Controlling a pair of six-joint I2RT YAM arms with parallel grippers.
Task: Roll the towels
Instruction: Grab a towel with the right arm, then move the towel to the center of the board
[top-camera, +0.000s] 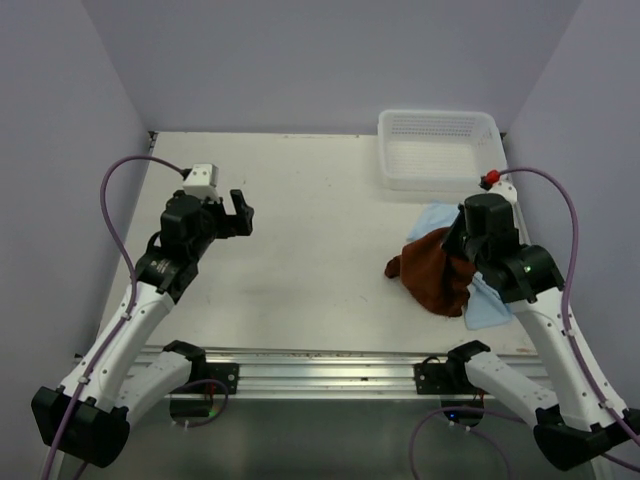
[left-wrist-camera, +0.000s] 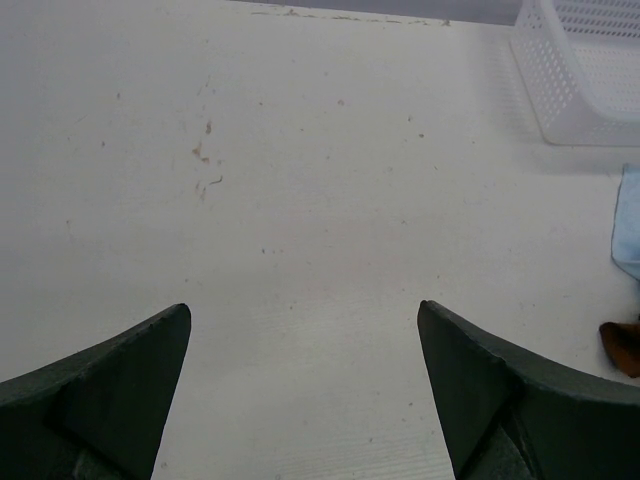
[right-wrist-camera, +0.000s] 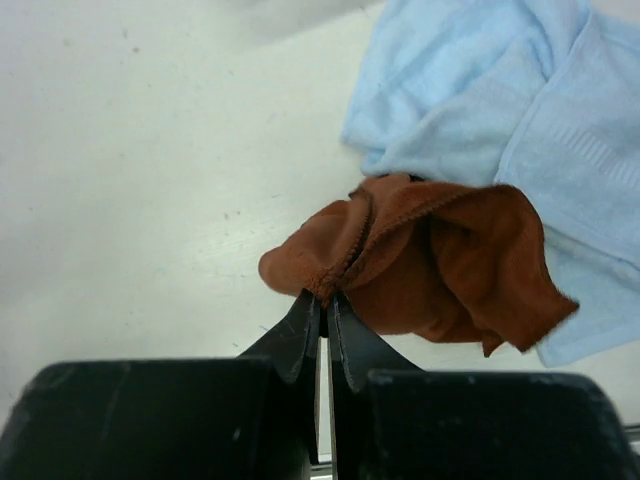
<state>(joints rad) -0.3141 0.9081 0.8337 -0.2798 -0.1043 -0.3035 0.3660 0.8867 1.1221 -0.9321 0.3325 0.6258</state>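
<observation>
There's one brown towel (right-wrist-camera: 440, 260) hanging above one blue towel (right-wrist-camera: 520, 120), right pincer (right-wrist-camera: 322, 300) clamped on its edge, left pincer (left-wrist-camera: 303, 308) wide open.

We see one towel (right-wrist-camera: 440, 270) in rust brown-red and the other towel (right-wrist-camera: 470, 90) in light blue, with a faint ribbed band at its 3 o'clock edge. The basket (top-camera: 437, 150) at 1 o'clock is white, with a grid of small holes. The table (left-wrist-camera: 300, 250) is off-white with brownish specks. The walls (top-camera: 300, 60) are pale lavender.
</observation>
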